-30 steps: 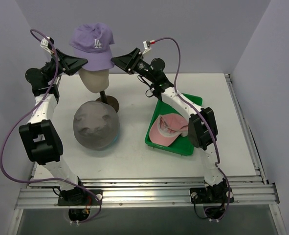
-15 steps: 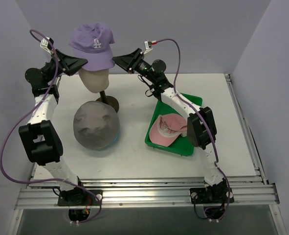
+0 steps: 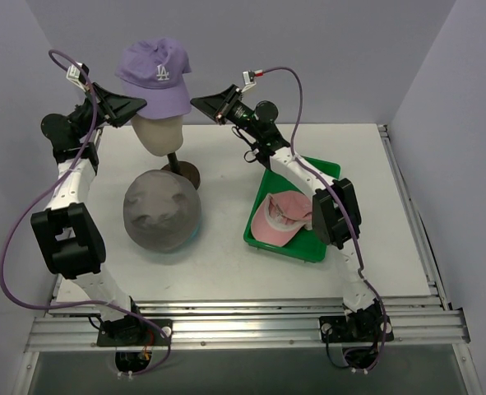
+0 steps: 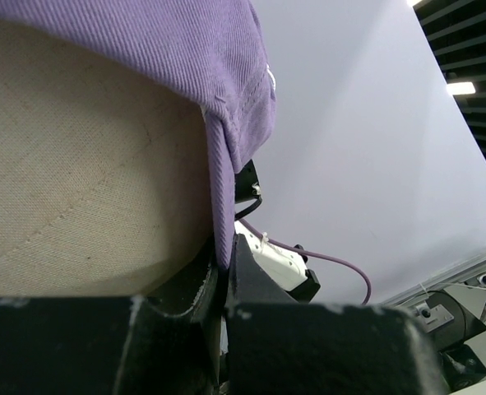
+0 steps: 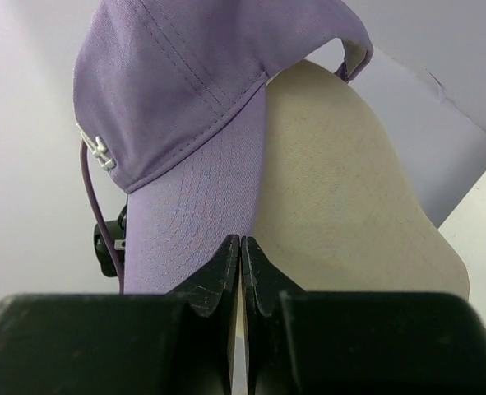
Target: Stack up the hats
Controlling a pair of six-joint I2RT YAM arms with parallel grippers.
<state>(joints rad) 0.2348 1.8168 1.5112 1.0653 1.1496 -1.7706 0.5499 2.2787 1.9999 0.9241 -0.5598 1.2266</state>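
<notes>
Top view: shows lilac cap [image 3: 155, 76] seated on mannequin head [image 3: 159, 136] at rear of bench [image 3: 226, 263], with left pincer [image 3: 144, 103] at its left rim and right pincer [image 3: 193, 101] at brim's right edge. Also shows grey hat [image 3: 162, 210] domed on bench at left, pink cap [image 3: 280, 218] in green tray [image 3: 288, 249] to the right. Left wrist: catches left pincer clamped on cap's lower fabric edge, against the head. Right wrist: shows right pincer closed at brim's side edge; cannot tell whether brim is actually pinched. Looks like grasp step of first pick, nothing stacked yet. Next likely needs even two-sided lift straight up off head, then carry over to grey hat.
</notes>
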